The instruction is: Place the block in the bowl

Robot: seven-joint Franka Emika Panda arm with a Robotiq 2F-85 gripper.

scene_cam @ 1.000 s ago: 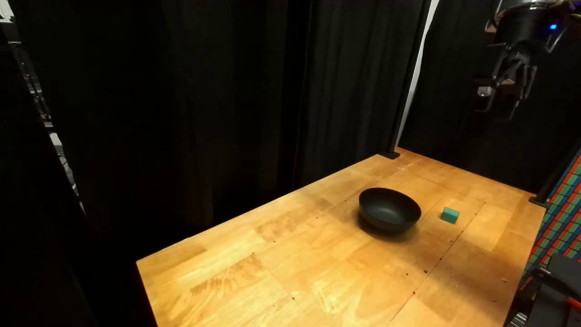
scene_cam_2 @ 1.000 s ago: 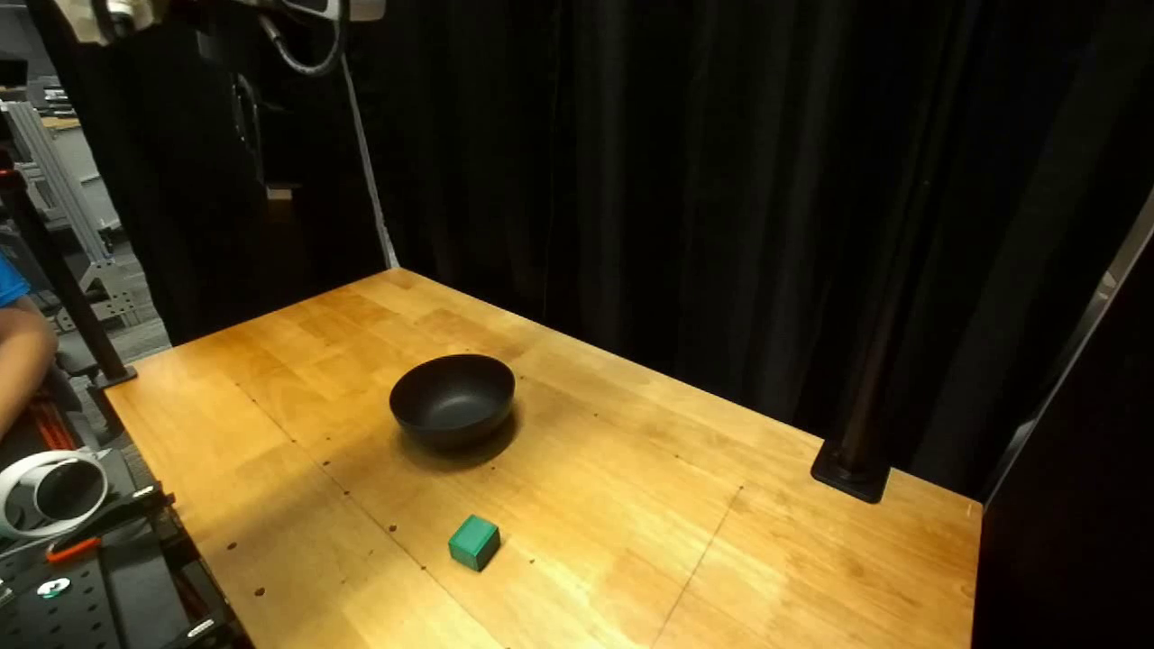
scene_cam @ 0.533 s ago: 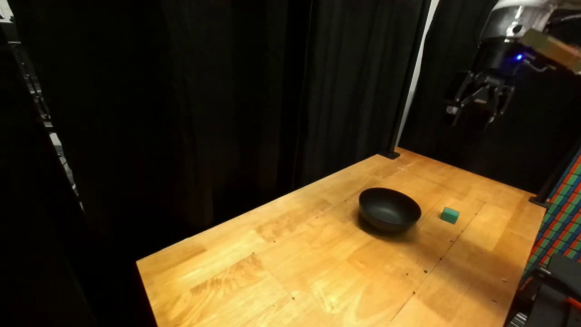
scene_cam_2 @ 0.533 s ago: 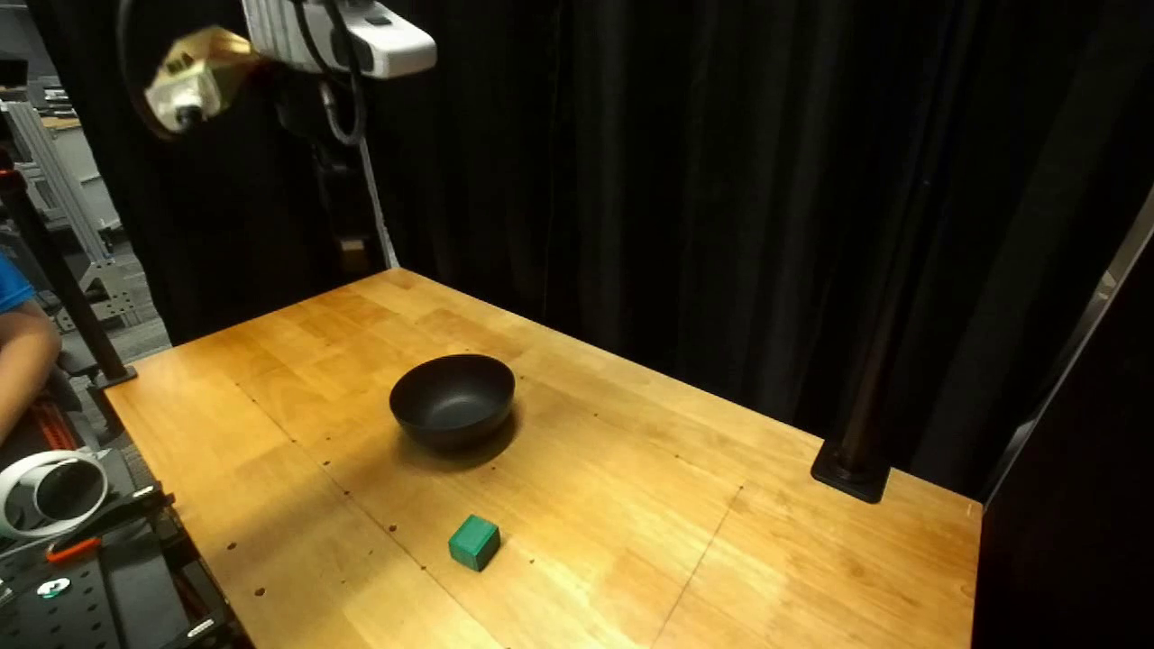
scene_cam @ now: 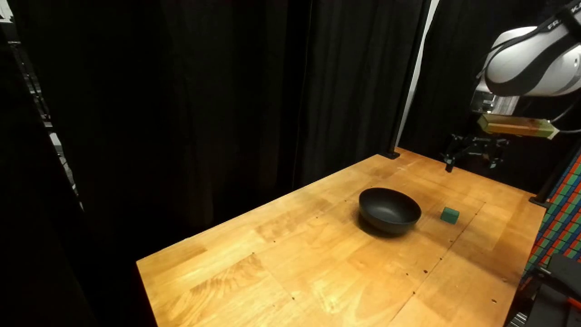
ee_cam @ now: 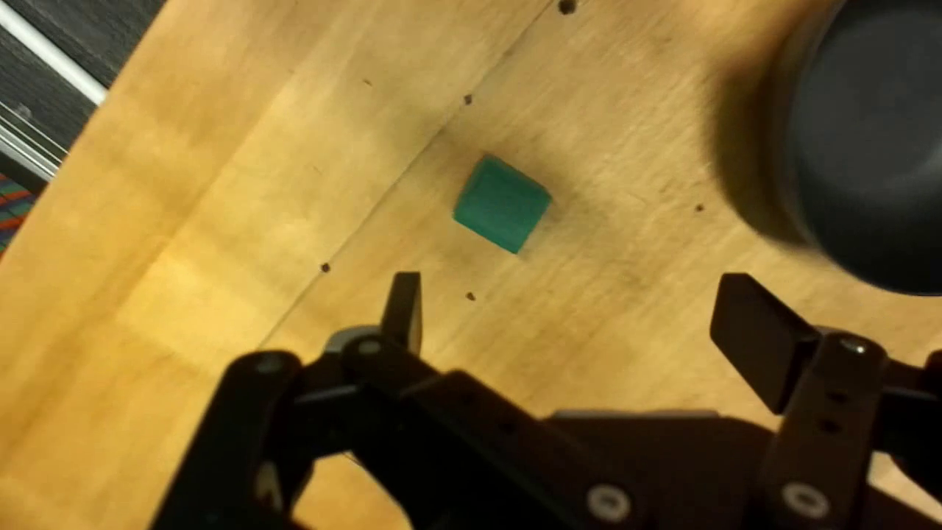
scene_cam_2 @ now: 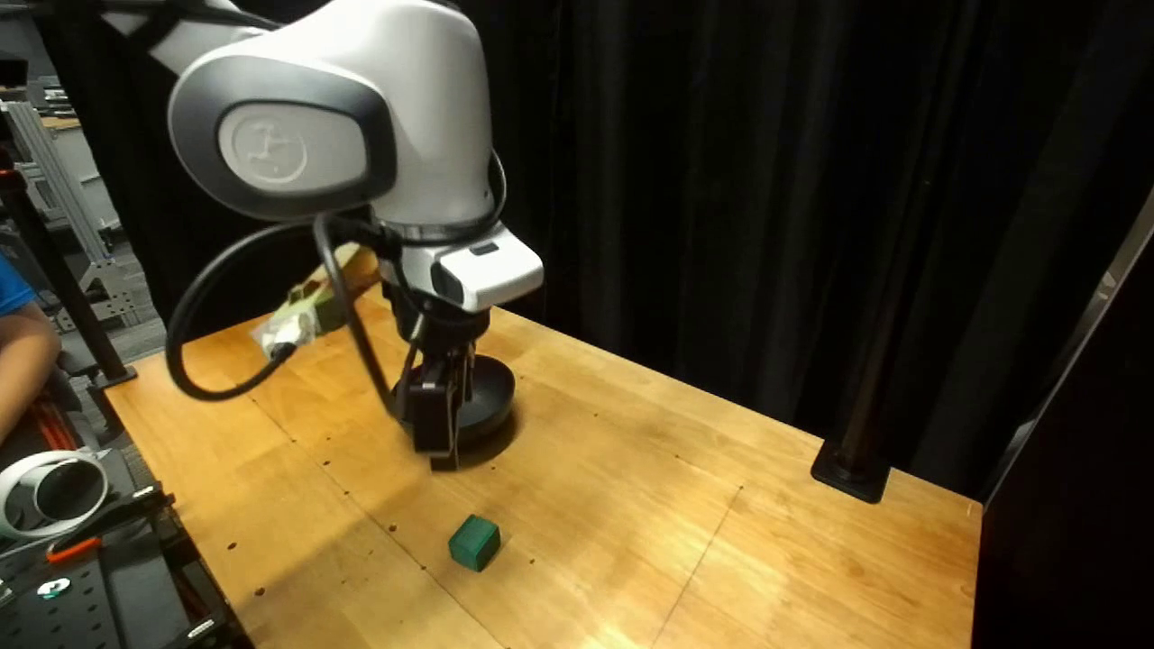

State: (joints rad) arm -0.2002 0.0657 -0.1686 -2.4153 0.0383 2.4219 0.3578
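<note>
The small teal-green block [scene_cam: 450, 215] sits on the wooden table in both exterior views [scene_cam_2: 474, 543]. It also shows in the wrist view [ee_cam: 503, 205], above the space between my fingers and toward the left one. The black bowl [scene_cam: 390, 210] stands beside the block. In an exterior view the bowl [scene_cam_2: 487, 397] is partly hidden behind my gripper [scene_cam_2: 442, 451]. In the wrist view part of the bowl [ee_cam: 876, 125] shows at the upper right. My gripper [ee_cam: 570, 287] is open with nothing between its fingers. It hovers above the table, apart from the block [scene_cam: 471, 164].
The wooden table [scene_cam: 317, 272] bears the block and bowl. Black posts stand at its edges, with one base [scene_cam_2: 850, 470] at the right. Black curtains [scene_cam_2: 685, 180] hang behind. A dark cart [scene_cam_2: 90, 586] with a white ring-shaped part [scene_cam_2: 22, 491] stands against the left edge.
The arm has come down and my gripper has moved from high up to lower over the table, closer to the block. The block and bowl have not moved.
</note>
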